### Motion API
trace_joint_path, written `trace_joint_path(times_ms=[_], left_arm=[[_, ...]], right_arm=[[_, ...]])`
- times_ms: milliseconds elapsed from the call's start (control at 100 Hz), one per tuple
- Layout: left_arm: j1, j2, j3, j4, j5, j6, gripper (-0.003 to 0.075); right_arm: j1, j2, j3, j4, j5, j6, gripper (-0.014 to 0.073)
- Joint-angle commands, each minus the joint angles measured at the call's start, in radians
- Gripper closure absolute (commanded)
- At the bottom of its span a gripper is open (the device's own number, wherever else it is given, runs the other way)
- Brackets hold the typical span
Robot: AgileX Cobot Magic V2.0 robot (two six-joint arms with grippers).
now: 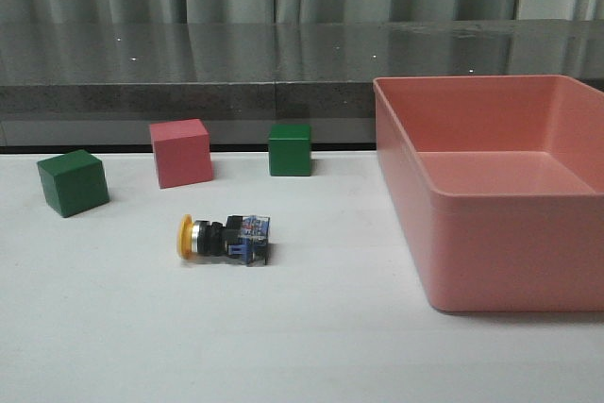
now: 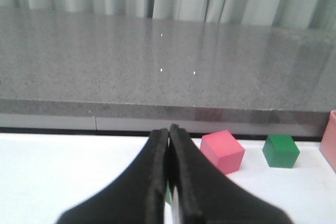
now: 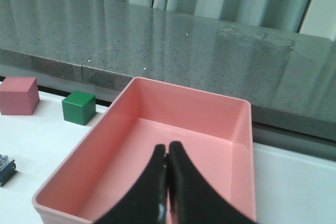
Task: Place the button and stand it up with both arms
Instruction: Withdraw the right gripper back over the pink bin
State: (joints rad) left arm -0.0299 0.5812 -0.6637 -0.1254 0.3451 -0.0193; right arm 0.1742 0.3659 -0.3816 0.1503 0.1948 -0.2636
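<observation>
The button point(image 1: 225, 237) lies on its side on the white table, yellow cap pointing left and blue block base to the right. A corner of its base point(image 3: 4, 169) shows in the right wrist view. Neither arm appears in the front view. My left gripper point(image 2: 169, 129) is shut with nothing between its fingers, held above the table short of the pink cube point(image 2: 222, 151). My right gripper point(image 3: 167, 146) is shut and empty, hovering short of the pink bin point(image 3: 239, 103). The button is hidden from the left wrist view.
A large pink bin point(image 1: 406, 176) fills the right side of the table. Behind the button stand a green cube point(image 1: 72, 181) at left, a pink cube point(image 1: 180, 152) and another green cube point(image 1: 289, 149). A grey stone ledge point(image 1: 189, 92) borders the table's back.
</observation>
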Motion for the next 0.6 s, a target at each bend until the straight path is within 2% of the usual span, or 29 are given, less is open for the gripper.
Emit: trace_joint_path(times_ms=[0, 230, 300, 370, 520, 590], left_arm=[[0.003, 0.14, -0.119, 0.001, -0.008, 0.007, 0.0739], [0.003, 0.379, -0.213, -0.001, -0.011, 0.007, 0.0736], [0.003, 0.425, -0.218, -0.001, -0.012, 0.007, 0.0703], [0.003, 0.462, -0.218, -0.003, -0.012, 0.007, 0.0607], [0.003, 0.514, -0.218, -0.003, -0.01, 0.007, 0.0264], [0.003, 0.534, -0.218, -0.003, -0.012, 0.007, 0.0167]], right_arm=[[-0.007, 0.004, -0.025, 0.001, -0.084, 0.003, 0.0652], [-0.007, 0.004, -0.025, 0.001, -0.084, 0.003, 0.0652], [-0.007, 0.004, -0.025, 0.001, -0.084, 0.003, 0.0652], [-0.007, 0.004, -0.025, 0.001, -0.084, 0.003, 0.0652], [-0.007, 0.004, -0.025, 0.001, -0.084, 0.003, 0.0652], [-0.007, 0.004, -0.025, 0.001, -0.084, 0.003, 0.0652]])
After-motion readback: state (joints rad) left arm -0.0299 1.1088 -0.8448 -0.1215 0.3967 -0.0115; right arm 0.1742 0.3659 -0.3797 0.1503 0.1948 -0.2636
